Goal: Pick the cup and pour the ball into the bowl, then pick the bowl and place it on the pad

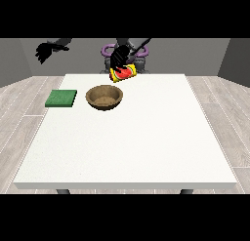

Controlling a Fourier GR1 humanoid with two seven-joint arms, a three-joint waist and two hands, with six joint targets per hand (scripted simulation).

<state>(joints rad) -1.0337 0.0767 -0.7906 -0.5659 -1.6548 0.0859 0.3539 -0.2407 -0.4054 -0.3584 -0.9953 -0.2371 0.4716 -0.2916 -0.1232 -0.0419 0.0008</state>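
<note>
The desk (146, 147) has a matt, faintly speckled white top. The bowl (104, 97) looks like brown grained wood. The pad (61, 98) is flat matt green. The cup (123, 73) looks like smooth red-and-yellow plastic.

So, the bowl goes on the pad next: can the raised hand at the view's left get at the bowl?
Probably yes: the hand at the view's left hangs raised, holding nothing, and nothing stands between it and the wooden bowl.

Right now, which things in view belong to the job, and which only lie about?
Belong to the job:
- cup, tilted, in the hand
- wooden bowl
- green pad

Only lying about:
- nothing else on the table
</note>
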